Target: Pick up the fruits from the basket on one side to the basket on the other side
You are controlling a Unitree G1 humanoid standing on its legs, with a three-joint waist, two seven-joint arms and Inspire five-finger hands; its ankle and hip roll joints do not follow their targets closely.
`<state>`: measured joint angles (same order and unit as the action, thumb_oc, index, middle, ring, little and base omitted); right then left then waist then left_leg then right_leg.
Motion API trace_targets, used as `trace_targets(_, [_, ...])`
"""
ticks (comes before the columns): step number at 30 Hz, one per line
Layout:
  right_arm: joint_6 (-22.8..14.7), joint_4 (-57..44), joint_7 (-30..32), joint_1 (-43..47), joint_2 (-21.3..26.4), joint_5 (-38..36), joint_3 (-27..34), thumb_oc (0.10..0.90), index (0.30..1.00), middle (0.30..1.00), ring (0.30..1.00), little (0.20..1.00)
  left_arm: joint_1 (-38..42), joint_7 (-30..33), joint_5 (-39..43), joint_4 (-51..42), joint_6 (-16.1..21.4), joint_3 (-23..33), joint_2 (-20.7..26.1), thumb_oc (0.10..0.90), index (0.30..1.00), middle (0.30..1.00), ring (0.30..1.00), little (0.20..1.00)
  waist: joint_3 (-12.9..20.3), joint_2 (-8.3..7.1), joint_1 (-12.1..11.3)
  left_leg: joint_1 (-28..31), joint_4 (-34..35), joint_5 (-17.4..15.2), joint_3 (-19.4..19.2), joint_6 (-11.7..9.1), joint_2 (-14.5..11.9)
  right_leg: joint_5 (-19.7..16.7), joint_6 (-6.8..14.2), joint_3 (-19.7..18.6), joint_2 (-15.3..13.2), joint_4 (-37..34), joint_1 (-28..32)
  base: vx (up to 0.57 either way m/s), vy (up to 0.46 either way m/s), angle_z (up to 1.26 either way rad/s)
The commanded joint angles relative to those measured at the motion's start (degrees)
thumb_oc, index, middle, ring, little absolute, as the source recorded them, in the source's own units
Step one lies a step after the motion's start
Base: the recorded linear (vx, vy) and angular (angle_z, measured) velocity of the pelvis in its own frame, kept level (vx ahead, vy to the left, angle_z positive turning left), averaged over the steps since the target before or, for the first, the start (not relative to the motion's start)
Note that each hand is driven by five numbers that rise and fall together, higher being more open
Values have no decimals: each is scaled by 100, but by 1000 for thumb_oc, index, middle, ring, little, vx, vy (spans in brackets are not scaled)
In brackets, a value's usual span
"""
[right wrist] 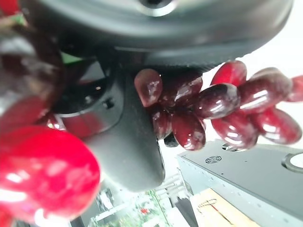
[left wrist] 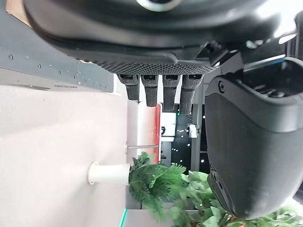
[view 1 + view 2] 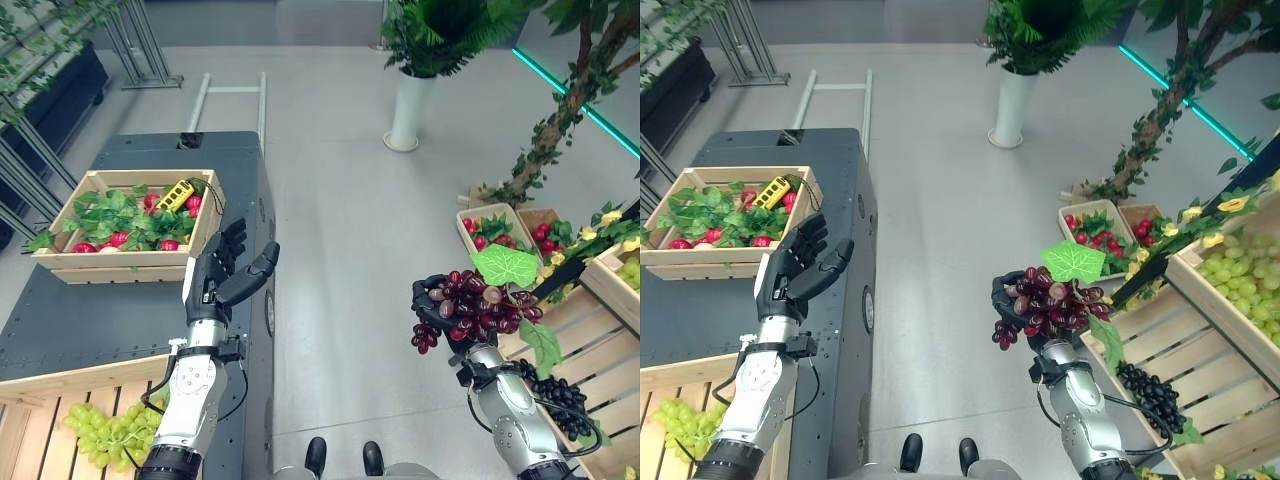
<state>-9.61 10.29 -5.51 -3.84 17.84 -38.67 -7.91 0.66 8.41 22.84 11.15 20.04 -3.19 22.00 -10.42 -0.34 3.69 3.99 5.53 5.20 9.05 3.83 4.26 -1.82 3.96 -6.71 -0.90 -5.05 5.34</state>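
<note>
While our right hand curls round the red grapes and carries them over the floor, clear of the crates on the right, we judge them bound for the right side. Our left hand waits spread and empty by the dark worktop, near the basket of leaves and red fruit.

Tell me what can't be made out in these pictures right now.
- Right hand: its fingers are buried in the dark red grape bunch, eye views.
- Green grape bunch in the wooden crate: partly covered by the left arm.
- Yellow object among the red fruit: too small to identify.
</note>
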Motion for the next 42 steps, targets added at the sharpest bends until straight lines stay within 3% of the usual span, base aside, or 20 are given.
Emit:
trace_targets(1, [-417, -352, -69, 501, -20, 19, 98, 400, 300, 300, 300, 300, 493, -264, 77, -18, 150, -21, 183, 800, 900, 900, 900, 900, 439, 66, -1, 347, -126, -819, -387, -51, 18, 309, -196, 261, 220, 314, 49, 20, 131, 6])
trace_targets(12, [-225, -279, -66, 13, -213, 78, 126, 400, 300, 300, 300, 300, 163, -657, 356, -40, 17, -256, 63, 800, 900, 900, 900, 900, 260, 80, 213, 364, -53, -937, -862, 91, 15, 44, 63, 246, 69, 445, -290, -9, 126, -15])
trace_targets(14, [-183, -238, -72, 1, -245, 5, 95, 400, 300, 300, 300, 300, 88, -648, 409, -46, 44, -230, 92, 800, 900, 900, 900, 900, 208, 64, 180, 380, -53, -947, -975, 97, -9, 19, 118, 453, 9, 641, -399, -71, 32, -58])
trace_targets(15, [-99, -142, -243, 65, -286, -107, 43, 400, 300, 300, 300, 300, -78, -587, 458, -105, 145, -115, 141, 800, 900, 900, 900, 900, 105, 58, 51, 413, -53, -948, -1306, 93, -88, 58, 193, 1062, -150, 1098, -522, -132, -2, -78])
trace_targets(16, [-126, -57, -315, 113, -317, -170, -16, 400, 300, 300, 300, 300, -165, -610, 505, -114, 255, -53, 167, 800, 900, 900, 900, 900, 55, 73, -53, 399, -53, -927, -1495, 88, -144, 84, 191, 1383, -285, 1324, -555, -140, -12, -103])
trace_targets(19, [-284, 167, -329, 204, -438, -284, -223, 400, 300, 300, 300, 300, -176, -605, 530, -117, 267, -2, 213, 800, 900, 900, 900, 900, 34, 107, -252, 322, -53, -891, -1705, 108, -248, 122, 105, 1731, -549, 1467, -476, -106, -63, -123])
trace_targets(21, [-363, 361, -380, 268, -532, -287, -358, 400, 300, 300, 300, 300, -93, -450, 592, -34, 275, -29, 215, 800, 900, 900, 900, 900, 57, 112, -366, 308, -63, -883, -1855, 64, -316, 185, 81, 2010, -760, 1182, -248, -46, -124, -82])
trace_targets(24, [-404, 702, -440, 391, -634, -229, -505, 400, 300, 300, 300, 300, 7, -258, 686, 135, 254, -88, 171, 800, 900, 900, 900, 900, 123, 70, -527, 287, -122, -975, -2122, -69, -339, 117, 264, 2419, -958, 326, 229, -21, -197, -85])
trace_targets(26, [-82, 782, -18, 568, -696, -410, -626, 400, 300, 300, 300, 300, 17, -56, 1438, 309, -183, -164, -66, 800, 900, 900, 900, 900, 181, 49, -509, 416, -62, -915, -2245, -184, -474, 10, 316, 2240, -854, 5, 246, 30, -277, -62])
trace_targets(32, [-166, 909, 342, 443, -702, -389, -475, 400, 300, 300, 300, 300, -200, -604, 1564, 334, -196, -415, -458, 800, 900, 900, 900, 900, 235, -19, -389, 523, -53, -853, -2372, -255, -632, 96, 147, 2182, -654, 20, 317, 77, -204, -21])
trace_targets(36, [-242, 1074, 260, 348, -640, -361, -391, 400, 300, 300, 300, 300, -197, -775, 1555, 292, -150, -505, -388, 800, 900, 900, 900, 900, 194, 10, -302, 545, -53, -825, -2334, -264, -712, 329, 31, 2118, -539, 329, 237, 73, -190, -2])
trace_targets(38, [-91, 1120, 224, 292, -559, -404, -316, 400, 300, 300, 300, 300, -131, -738, 1695, 321, -62, -481, -345, 800, 900, 900, 900, 900, 128, -9, -223, 380, -492, -904, -2260, -337, -824, 522, -139, 2013, -435, 572, 138, 79, -235, -3])
trace_targets(40, [1, 1135, 143, 292, -504, -354, -274, 400, 300, 300, 300, 300, -195, -704, 1846, 241, 59, -415, -344, 800, 900, 900, 900, 900, 31, -85, -179, 218, -1337, -1233, -2384, -398, -951, 606, -251, 1966, -452, 720, 104, 108, -202, -2])
trace_targets(41, [-26, 1145, 121, 268, -472, -302, -270, 400, 300, 300, 300, 300, -265, -756, 1975, 156, 116, -370, -343, 800, 900, 900, 900, 900, -47, -131, -198, -56, -2129, -1230, -2393, -456, -1083, 629, -369, 1932, -424, 771, 100, 108, -159, -6])
trace_targets(42, [-34, 1148, 125, 260, -464, -267, -270, 400, 300, 300, 300, 300, -285, -785, 2023, 130, 131, -358, -342, 800, 900, 900, 900, 900, -63, -134, -201, -144, -2285, -1212, -2378, -477, -1122, 632, -402, 1926, -404, 781, 91, 64, -205, -16])
